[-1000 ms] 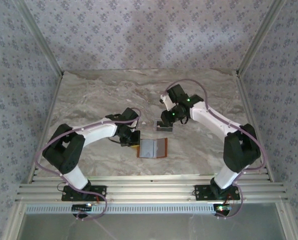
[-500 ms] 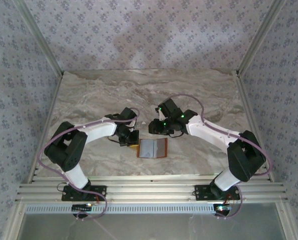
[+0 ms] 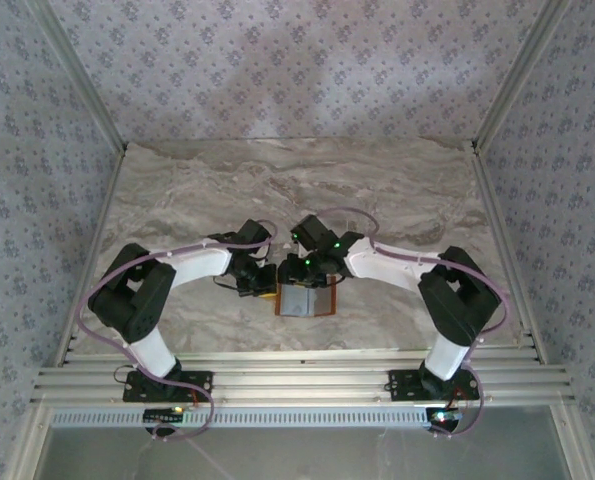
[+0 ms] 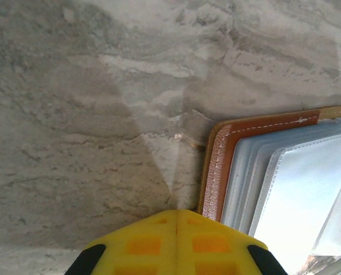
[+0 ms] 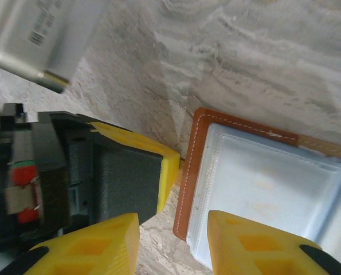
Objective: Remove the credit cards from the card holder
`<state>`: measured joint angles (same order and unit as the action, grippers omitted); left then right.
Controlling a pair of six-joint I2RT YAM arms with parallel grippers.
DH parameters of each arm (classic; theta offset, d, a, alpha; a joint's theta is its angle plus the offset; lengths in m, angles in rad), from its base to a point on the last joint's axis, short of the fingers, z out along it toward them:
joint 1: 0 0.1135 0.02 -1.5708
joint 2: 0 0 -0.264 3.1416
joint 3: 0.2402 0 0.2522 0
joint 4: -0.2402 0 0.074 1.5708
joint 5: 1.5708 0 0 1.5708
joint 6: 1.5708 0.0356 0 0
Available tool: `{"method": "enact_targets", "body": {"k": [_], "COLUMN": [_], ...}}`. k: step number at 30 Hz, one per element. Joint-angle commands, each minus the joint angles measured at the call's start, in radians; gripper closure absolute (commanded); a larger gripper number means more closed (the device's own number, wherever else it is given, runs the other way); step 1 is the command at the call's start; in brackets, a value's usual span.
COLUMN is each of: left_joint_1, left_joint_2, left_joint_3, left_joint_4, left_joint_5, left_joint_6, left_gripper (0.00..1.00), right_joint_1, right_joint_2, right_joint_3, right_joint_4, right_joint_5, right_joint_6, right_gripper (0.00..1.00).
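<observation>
Card holder (image 3: 312,303) lies open and flat on the marble table (image 3: 397,190), brown leather rim around pale grey-blue lining. All places below are given w/ ref to it.

L gripper (image 3: 265,284) sits just off the holder's left edge, tips down near the table. In the left wrist view its yellow fingertips (image 4: 153,246) are pressed together w/ no gap and nothing btwn them. The holder's stitched brown edge (image 4: 216,166) runs right up beside them; touching or not, can't tell.

R gripper (image 3: 303,276) hangs over the holder's far-left part, and in the top view its wrist hides the far edge. In the right wrist view the jaws stand partly apart and hold nothing. One finger (image 5: 95,243) is on the table side of the holder's left edge, the other (image 5: 262,243) is over the lining. Whether either one touches, can't tell.

Obstruction: the L gripper's black body and yellow tip (image 5: 165,166) crowd the same left edge, close beside the R gripper's outer finger. A pale grey part of the L arm w/ barcode label (image 5: 38,34) sits above that.

Credit cards: can't be told apart from the layered clear/pale sleeves (image 4: 285,189) inside the holder.

Around: purple cables (image 3: 177,250) loop along both arms. Aluminium rails (image 3: 297,385) lie nearer than the holder, and patterned walls (image 3: 277,70) stand beyond and to both sides.
</observation>
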<state>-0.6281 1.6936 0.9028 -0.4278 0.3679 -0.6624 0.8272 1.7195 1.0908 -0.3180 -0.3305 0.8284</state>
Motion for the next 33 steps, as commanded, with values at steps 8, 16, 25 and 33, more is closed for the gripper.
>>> {"method": "enact_targets", "body": {"k": [8,16,25,33], "left_joint_1": [0.007,0.007,0.007,0.007], "left_joint_2": [0.027,0.031,0.034,0.035], "left_joint_3": [-0.032,-0.030,-0.029,-0.027], "left_joint_4": [-0.008,-0.005,-0.012,-0.011], "left_joint_5": [-0.003,0.001,-0.001,0.000], "left_joint_6": [0.018,0.017,0.018,0.018], "left_gripper": [0.93,0.93,0.93,0.93], "right_joint_1": [0.040,0.048,0.048,0.058], "right_joint_2": [0.067,0.073,0.066,0.057], "right_joint_3": [-0.027,-0.055,-0.058,-0.015], "right_joint_4": [0.053,0.055,-0.022,-0.179], "right_joint_5": [-0.018,-0.007,0.048,0.140], "right_joint_6": [0.072,0.078,0.061,0.039], "right_gripper": [0.69,0.72,0.71,0.67]}}
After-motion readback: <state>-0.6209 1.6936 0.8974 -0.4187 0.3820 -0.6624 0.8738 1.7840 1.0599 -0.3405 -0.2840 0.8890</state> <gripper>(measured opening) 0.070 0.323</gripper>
